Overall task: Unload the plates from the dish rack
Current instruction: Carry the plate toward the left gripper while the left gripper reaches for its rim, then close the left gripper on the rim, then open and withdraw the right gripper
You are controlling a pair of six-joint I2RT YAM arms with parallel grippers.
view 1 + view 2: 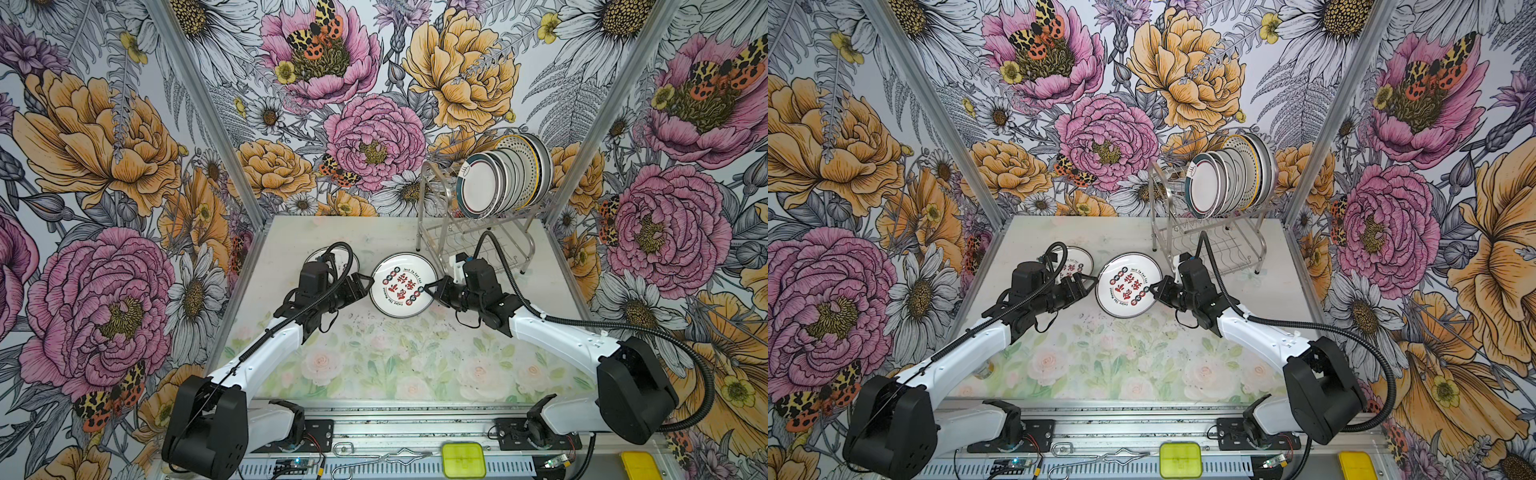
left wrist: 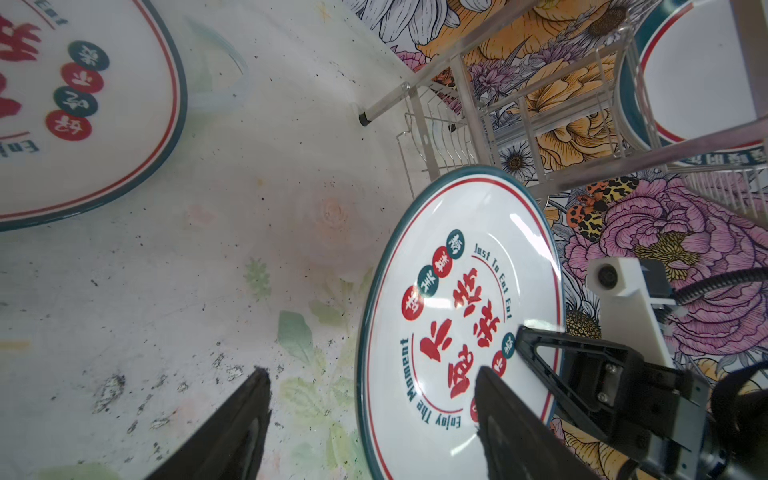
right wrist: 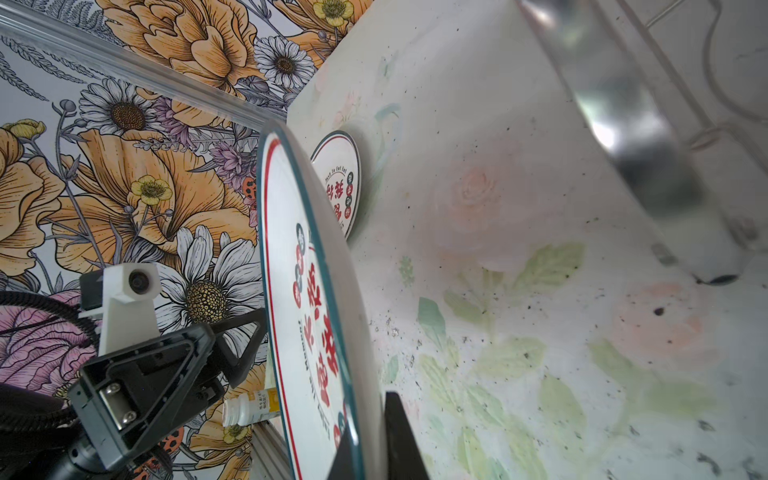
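Note:
A white plate with red characters and a teal rim (image 1: 402, 284) (image 1: 1128, 284) hangs tilted above the table's middle. My right gripper (image 1: 428, 286) (image 3: 370, 415) is shut on its right rim. My left gripper (image 1: 368, 282) (image 2: 372, 372) is open at its left rim, one finger over the plate's face (image 2: 457, 316) and the other outside the rim, neither touching. A second plate of the same pattern (image 1: 1077, 259) (image 2: 104, 104) lies flat behind the left arm. The dish rack (image 1: 478, 232) (image 1: 1208, 232) stands at the back right, with several plates (image 1: 482, 187) upright on its top level.
Floral walls close the table in on three sides. The rack's leg (image 3: 623, 124) is close to the right wrist. On the front rail lie a wire hook tool (image 1: 374, 457), a yellow-green box (image 1: 463, 459) and a yellow item (image 1: 638, 465). A small white bottle (image 3: 249, 409) stands beyond the table edge.

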